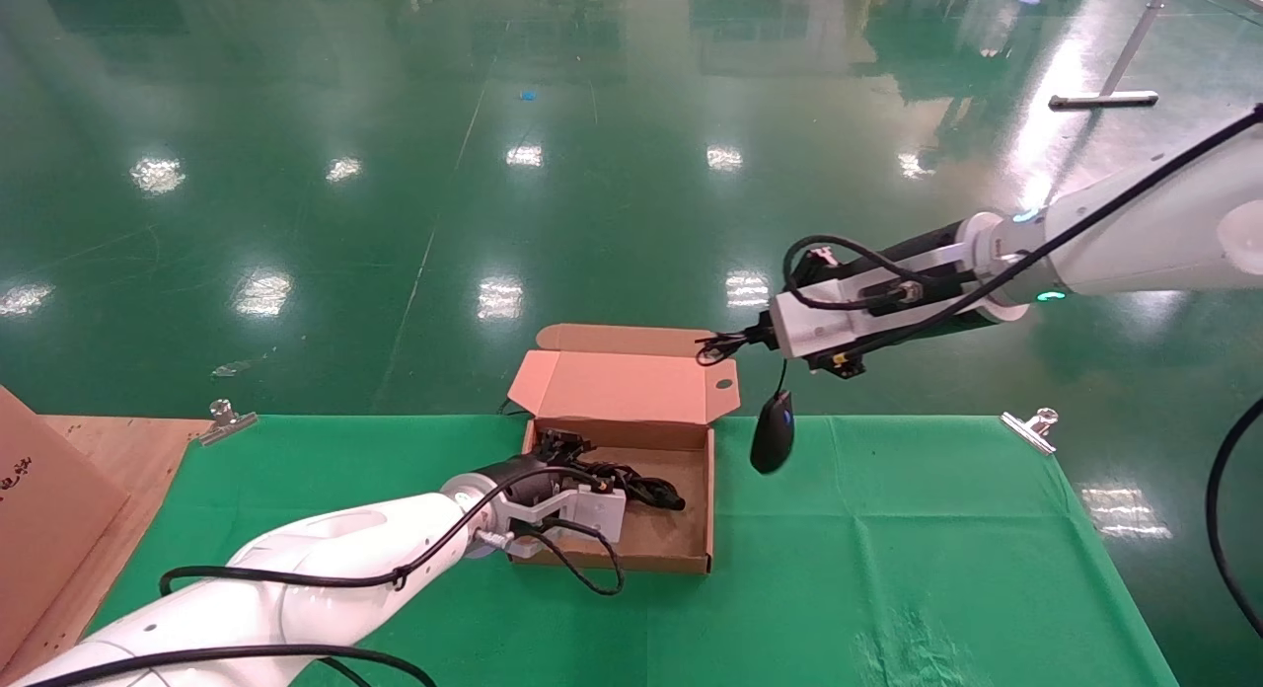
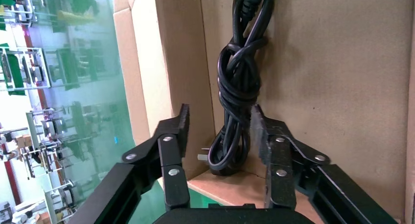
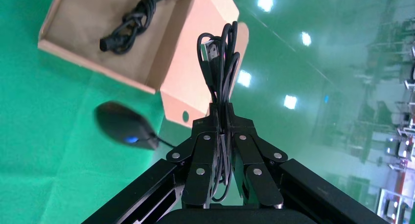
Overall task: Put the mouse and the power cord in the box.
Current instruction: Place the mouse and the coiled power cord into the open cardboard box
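Setting: glossy green floor [image 1: 612, 174] with lamp glare fills the background; my desk [image 1: 888, 549] is spread with green cloth pinned by metal clips [image 1: 1030, 425], bare wood showing at its left end.
Mouse: I see a small black oval mouse [image 1: 773, 432] with a blue glow on its back, hanging in the air on its thin black wire [image 3: 221, 57], just off the right side of the box and above the cloth.
Right pincer: my right pincer [image 1: 732, 343] is up beside the lid's right edge, fingers pressed together on the bundled mouse wire; the loops and the USB plug stick out past the fingertips.
Power cord: thick black power cord [image 2: 240, 87], knotted into a loose bundle, lying flat.
Box: shallow brown cardboard box [image 1: 691, 554] near the desk's far edge, its tabbed lid [image 1: 631, 386] with a small oval hole standing open at the back; inside I see only the power cord on the floor of it.
Left pincer: my left pincer [image 2: 220, 131] reaches into the box at its left side, fingers apart on either side of the cord bundle, gripping nothing.
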You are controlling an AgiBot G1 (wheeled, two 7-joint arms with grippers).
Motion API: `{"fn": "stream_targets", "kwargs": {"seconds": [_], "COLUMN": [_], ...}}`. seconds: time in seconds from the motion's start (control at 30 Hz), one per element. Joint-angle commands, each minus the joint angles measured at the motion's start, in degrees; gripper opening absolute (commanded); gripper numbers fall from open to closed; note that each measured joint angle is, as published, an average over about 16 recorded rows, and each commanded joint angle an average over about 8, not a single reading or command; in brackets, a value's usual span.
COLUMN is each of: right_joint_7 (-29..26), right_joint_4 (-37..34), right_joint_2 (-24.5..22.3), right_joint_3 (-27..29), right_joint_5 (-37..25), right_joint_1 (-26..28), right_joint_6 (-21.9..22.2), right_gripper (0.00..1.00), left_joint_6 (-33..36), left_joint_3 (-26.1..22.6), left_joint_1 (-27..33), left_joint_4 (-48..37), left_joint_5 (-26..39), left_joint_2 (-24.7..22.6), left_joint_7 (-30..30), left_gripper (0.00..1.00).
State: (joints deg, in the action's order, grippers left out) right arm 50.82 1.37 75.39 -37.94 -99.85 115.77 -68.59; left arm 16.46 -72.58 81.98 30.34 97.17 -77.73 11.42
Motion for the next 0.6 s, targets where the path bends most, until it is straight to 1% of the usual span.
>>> {"fn": "stream_targets", "kwargs": {"seconds": [0.03, 0.13, 0.23, 0.33, 0.43, 0.6], "right_joint_7": [-0.18, -0.67, -1.59, -3.52, -6.63, -13.87], "right_joint_4": [-0.15, 0.56, 2.23, 5.50, 10.64, 22.17], "right_joint_2": [0.44, 1.38, 2.20, 2.83, 3.30, 3.70], "right_joint_3": [0.01, -0.01, -0.25, -1.05, -2.79, -8.40], "right_joint_5": [0.01, 0.06, -0.01, -0.24, -0.37, 0.78], "right_joint_1": [0.18, 0.11, -0.57, -2.25, -4.89, -10.14], "right_joint_6": [-0.14, -0.55, -0.81, -0.37, 0.83, 5.19], "right_gripper": [0.00, 0.00, 0.00, 0.00, 0.00, 0.00], "left_joint_6": [-0.11, 1.66, 4.18, 7.18, 9.74, 12.07], "left_joint_3": [-0.84, 0.40, 2.61, 5.39, 8.14, 12.25], "left_joint_1": [0.21, 1.31, 2.29, 2.61, 2.22, -0.02], "left_joint_4": [0.01, 0.97, 3.39, 7.67, 12.66, 18.88], "left_joint_5": [-0.37, -3.76, -7.85, -12.39, -16.60, -22.74], "left_joint_2": [-0.18, 1.44, 5.26, 11.38, 18.55, 29.22], "left_joint_7": [-0.74, -1.68, -1.54, -0.91, -0.01, 1.15], "left_gripper": [1.00, 1.00, 1.00, 1.00, 1.00, 1.00]}}
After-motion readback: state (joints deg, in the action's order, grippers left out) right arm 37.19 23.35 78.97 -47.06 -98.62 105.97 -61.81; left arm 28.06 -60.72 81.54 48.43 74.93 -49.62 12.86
